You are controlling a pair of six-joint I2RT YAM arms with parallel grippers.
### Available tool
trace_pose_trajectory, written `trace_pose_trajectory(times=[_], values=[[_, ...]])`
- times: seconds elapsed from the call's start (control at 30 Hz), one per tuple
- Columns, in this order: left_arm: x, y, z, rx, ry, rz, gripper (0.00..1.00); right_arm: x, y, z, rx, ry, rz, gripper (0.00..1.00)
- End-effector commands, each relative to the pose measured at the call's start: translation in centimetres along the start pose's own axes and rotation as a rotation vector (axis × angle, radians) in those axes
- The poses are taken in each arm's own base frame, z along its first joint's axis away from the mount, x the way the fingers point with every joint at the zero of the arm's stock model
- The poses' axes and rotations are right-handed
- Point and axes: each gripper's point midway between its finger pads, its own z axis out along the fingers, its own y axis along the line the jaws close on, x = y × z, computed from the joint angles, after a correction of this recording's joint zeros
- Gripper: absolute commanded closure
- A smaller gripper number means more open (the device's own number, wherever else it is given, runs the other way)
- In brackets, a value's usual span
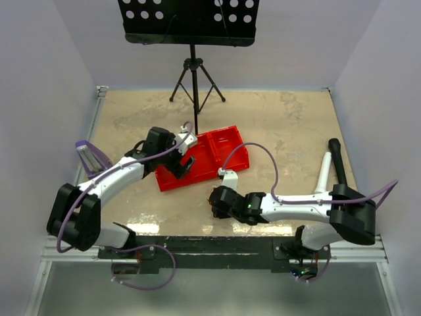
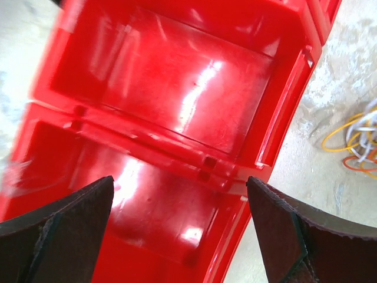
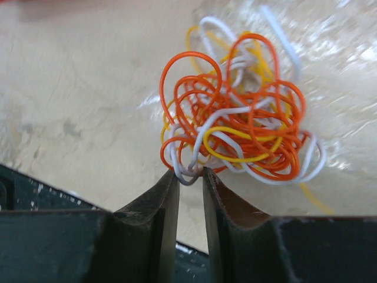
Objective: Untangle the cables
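Hovering over the red tray (image 1: pixel 227 145), the left gripper (image 2: pixel 179 183) has its jaws spread wide with nothing between them. Left wrist view: both dark fingertips frame the tray's glossy floor, which a raised ridge divides into two compartments. No wire shows in either one.

Cables (image 3: pixel 241 127): one tight clump of thin loops, mostly orange, with several yellow and white strands woven through. It sits on the table (image 1: pixel 283 125), outside the tray, off the tray's near side and close to the middle of the near edge. A long white strand trails off the far side of the clump, and a yellow one runs out toward the gripper side. In the left wrist view, part of the clump shows at the frame's edge, apart from the tray wall.

Right gripper (image 3: pixel 191 172): low over the table at the clump's edge. The fingers are drawn close, with only a narrow slit between them. A small white loop from the clump's edge sits in that slit at the tips, but the jaws are still closing on that loop. The rest of the clump fans out beyond the tips.

Top view: the right arm reaches leftward along the near side. A black perforated stand (image 1: pixel 189 20) on a tripod stands at the far edge.
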Motion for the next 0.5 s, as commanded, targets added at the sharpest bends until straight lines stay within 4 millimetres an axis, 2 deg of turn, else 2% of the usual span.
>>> trace_pose_trajectory(times=[0.0,0.2,0.33,0.4,0.47], values=[[-0.3,0.3,2.0,-0.017,0.034,-0.024,0.0,1.4,1.8,-1.2,-0.042,0.015,0.017,0.77],[0.0,0.2,4.3,0.015,0.061,-0.029,0.0,1.7,3.5,-3.2,-0.122,0.023,0.018,0.82],[0.1,-0.2,4.9,0.027,0.069,0.009,0.17,0.4,4.6,-4.9,-0.191,-0.005,0.024,0.84],[0.3,-0.5,5.0,0.032,0.077,0.017,0.24,0.1,5.2,-5.4,-0.225,-0.01,0.024,0.8],[0.5,-0.5,4.7,0.03,0.079,0.024,0.26,0.0,5.3,-5.4,-0.223,-0.006,0.019,0.7]])
